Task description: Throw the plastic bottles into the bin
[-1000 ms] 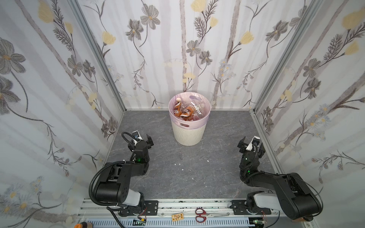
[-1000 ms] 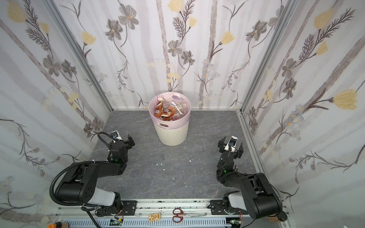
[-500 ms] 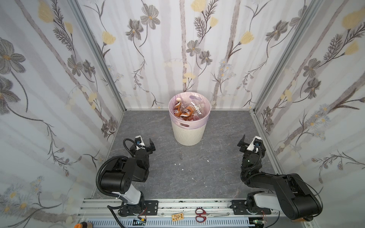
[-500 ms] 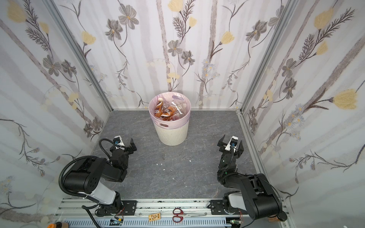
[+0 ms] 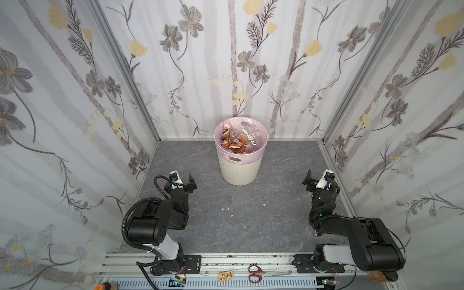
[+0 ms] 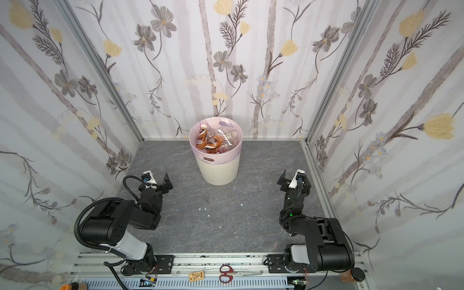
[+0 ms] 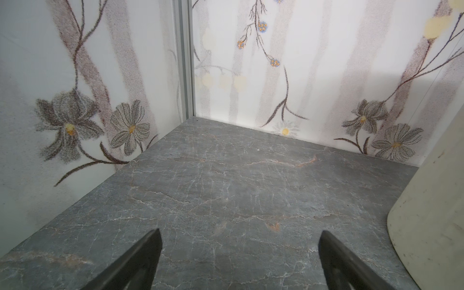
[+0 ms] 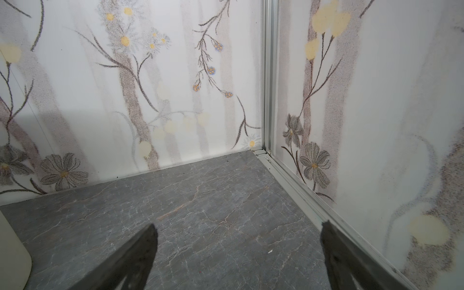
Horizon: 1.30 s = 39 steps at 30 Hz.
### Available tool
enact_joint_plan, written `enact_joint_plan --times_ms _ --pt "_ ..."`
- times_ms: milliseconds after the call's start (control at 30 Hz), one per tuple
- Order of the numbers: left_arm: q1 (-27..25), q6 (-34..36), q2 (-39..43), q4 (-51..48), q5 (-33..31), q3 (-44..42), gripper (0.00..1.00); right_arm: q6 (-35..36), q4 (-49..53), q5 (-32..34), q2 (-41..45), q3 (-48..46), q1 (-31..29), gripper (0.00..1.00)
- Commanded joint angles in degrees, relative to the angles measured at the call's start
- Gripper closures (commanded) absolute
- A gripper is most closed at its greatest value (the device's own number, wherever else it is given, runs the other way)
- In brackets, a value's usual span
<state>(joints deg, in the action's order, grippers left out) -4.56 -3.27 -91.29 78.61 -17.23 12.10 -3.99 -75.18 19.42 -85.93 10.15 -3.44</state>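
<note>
The bin (image 5: 239, 173) (image 6: 219, 173), cream-white and ribbed with a pink bag, stands at the back middle of the grey floor in both top views. Several plastic bottles (image 5: 235, 143) (image 6: 210, 143) lie inside it, brown ones and clear ones. No bottle shows on the floor. My left gripper (image 5: 181, 179) (image 6: 157, 179) (image 7: 239, 236) rests low, left of the bin, open and empty. The bin's wall (image 7: 431, 213) shows beside it in the left wrist view. My right gripper (image 5: 320, 177) (image 6: 295, 177) (image 8: 238, 231) sits right of the bin near the side wall, open and empty. A corner of the bin (image 8: 10, 256) shows in the right wrist view.
Flowered walls close the floor in on three sides, with metal corner posts. A metal rail (image 5: 226, 261) runs along the near edge, with red-handled scissors (image 5: 254, 272) on it. Small white crumbs (image 5: 228, 208) dot the middle of the floor.
The left arm has folded back and its elbow has drawn in, with its gripper staying near the same spot. The right arm has barely moved. Both grippers stay open.
</note>
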Motion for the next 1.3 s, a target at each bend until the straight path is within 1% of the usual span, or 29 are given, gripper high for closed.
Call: enact_joint_plan --times_ms 0,1267 --pt "0.7 -1.2 0.3 1.4 0.8 0.0 0.0 -0.1 -1.8 -1.3 -0.3 0.3 0.0 0.0" --pt "0.3 -0.5 0.1 1.2 0.8 0.3 0.0 0.5 -1.5 -2.2 -0.4 0.5 -0.2 0.0"
